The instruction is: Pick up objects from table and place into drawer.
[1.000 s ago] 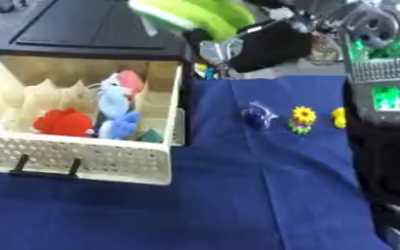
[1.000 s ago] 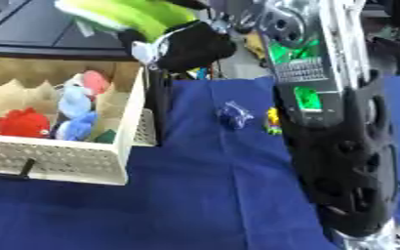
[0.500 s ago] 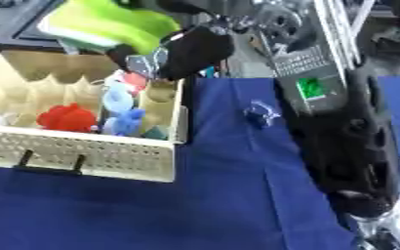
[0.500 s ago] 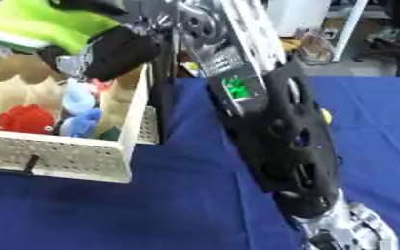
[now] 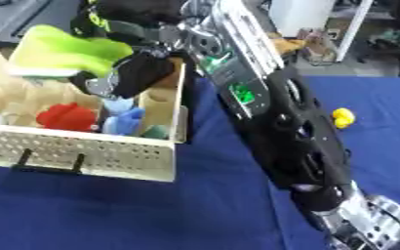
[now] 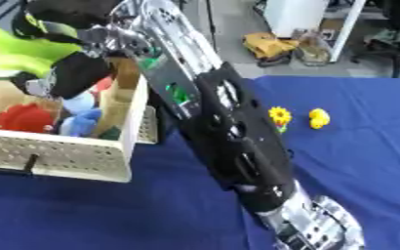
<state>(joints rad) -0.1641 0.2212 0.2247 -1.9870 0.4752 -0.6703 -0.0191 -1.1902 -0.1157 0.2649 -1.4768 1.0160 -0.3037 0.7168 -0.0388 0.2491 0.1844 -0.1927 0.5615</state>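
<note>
Reaching over the drawer (image 5: 84, 149), the right hand (image 5: 131, 75) pinched a lime-green soft object (image 5: 67, 51) above the toys inside (red and blue shapes); a yellow duck (image 6: 319, 118) lay on the blue cloth.

A grey floor (image 6: 229, 22) runs behind the table, which is covered in a blue cloth (image 5: 152, 215). On the floor stands a white cabinet (image 6: 299, 14) with a white post (image 5: 350, 27) leaning beside it, and near its foot lie a tan bundle (image 6: 270, 45) and a pale bag (image 6: 312, 49). A dark chair base (image 6: 395, 41) shows at the right edge, under even indoor light.
</note>
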